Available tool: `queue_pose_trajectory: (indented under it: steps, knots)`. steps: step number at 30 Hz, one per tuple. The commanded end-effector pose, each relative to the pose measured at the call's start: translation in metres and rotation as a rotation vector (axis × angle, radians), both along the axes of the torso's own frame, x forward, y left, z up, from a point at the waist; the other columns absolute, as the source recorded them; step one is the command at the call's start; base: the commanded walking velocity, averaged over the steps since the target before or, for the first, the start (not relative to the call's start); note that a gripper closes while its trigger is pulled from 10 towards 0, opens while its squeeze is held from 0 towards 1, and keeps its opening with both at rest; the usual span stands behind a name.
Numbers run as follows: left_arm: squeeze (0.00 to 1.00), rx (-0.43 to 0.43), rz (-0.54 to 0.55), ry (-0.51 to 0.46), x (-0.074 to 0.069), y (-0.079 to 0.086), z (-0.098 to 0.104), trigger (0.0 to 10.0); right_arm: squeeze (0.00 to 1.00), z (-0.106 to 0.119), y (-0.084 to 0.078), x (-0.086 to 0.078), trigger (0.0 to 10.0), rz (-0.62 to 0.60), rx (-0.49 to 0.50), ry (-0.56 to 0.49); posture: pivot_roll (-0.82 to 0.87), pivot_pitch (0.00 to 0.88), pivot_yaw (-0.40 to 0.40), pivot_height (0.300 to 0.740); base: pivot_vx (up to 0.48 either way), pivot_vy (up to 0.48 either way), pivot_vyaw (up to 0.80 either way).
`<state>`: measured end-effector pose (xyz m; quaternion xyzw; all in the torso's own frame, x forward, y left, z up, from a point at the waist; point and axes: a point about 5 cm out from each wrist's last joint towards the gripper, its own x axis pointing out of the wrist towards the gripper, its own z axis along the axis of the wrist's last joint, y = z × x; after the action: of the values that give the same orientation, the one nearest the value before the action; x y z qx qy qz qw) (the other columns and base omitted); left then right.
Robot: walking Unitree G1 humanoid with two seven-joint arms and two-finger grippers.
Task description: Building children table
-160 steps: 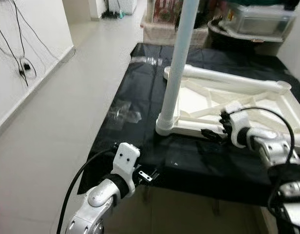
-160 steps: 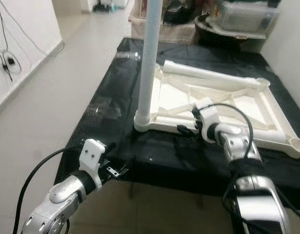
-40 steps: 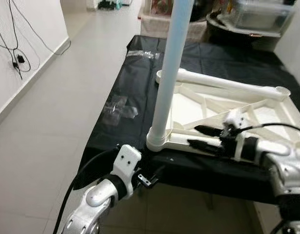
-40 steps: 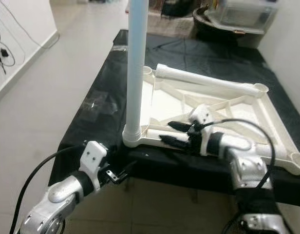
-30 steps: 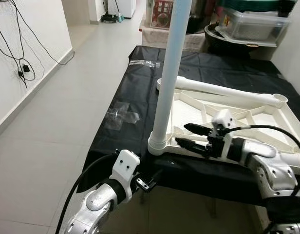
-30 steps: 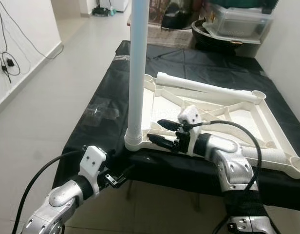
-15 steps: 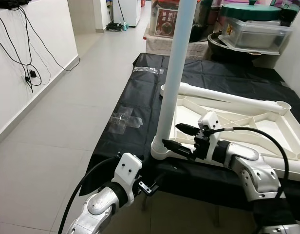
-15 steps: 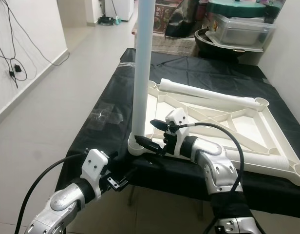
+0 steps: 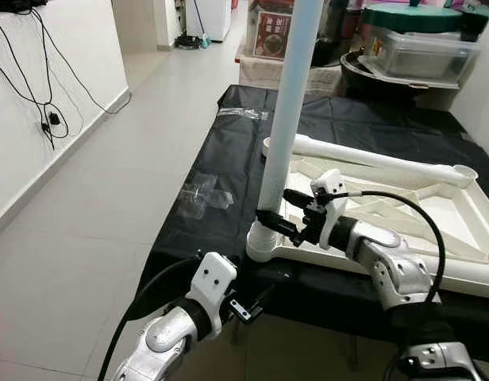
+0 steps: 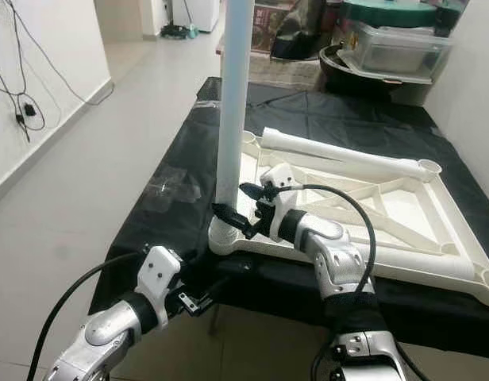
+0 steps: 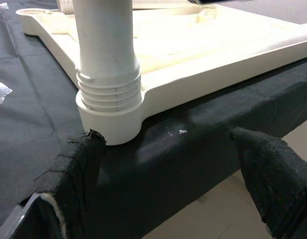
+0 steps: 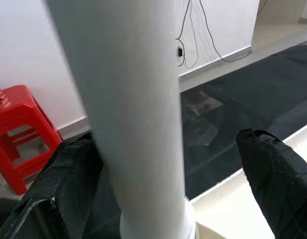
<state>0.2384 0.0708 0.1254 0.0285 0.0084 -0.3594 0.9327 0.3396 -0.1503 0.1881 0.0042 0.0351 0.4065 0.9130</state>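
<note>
The white table frame (image 9: 403, 208) lies upside down on the black cloth (image 9: 221, 182), one pale leg (image 9: 290, 103) standing upright in its near-left corner socket (image 11: 109, 117). The right gripper (image 9: 286, 213), fingers spread, flanks the leg just above that socket; its wrist view adds a red stool (image 12: 16, 137) at 9 o'clock. The left gripper (image 9: 256, 298) hangs open just above the near table edge at 7 o'clock. Half a second ago the right fingers sat lower, short of the leg.
</note>
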Motion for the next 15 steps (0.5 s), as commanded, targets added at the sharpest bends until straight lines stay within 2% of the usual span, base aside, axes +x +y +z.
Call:
queue_pose_trajectory:
  steps: [1, 15]
  knots:
    - [0.00, 0.011, -0.013, 0.004, -0.003, 0.000, -0.001, 10.0, 0.00, 0.001, 0.001, 0.002, 10.0, -0.001, 0.000, -0.008, 0.11, 0.093, -0.093, 0.740, 0.000, 0.000, 0.00]
    - [0.00, 0.003, -0.012, 0.009, -0.004, -0.002, 0.001, 10.0, 0.00, 0.014, 0.017, 0.011, 10.0, 0.068, 0.053, -0.038, 0.11, 0.104, -0.099, 0.740, 0.000, 0.000, 0.00]
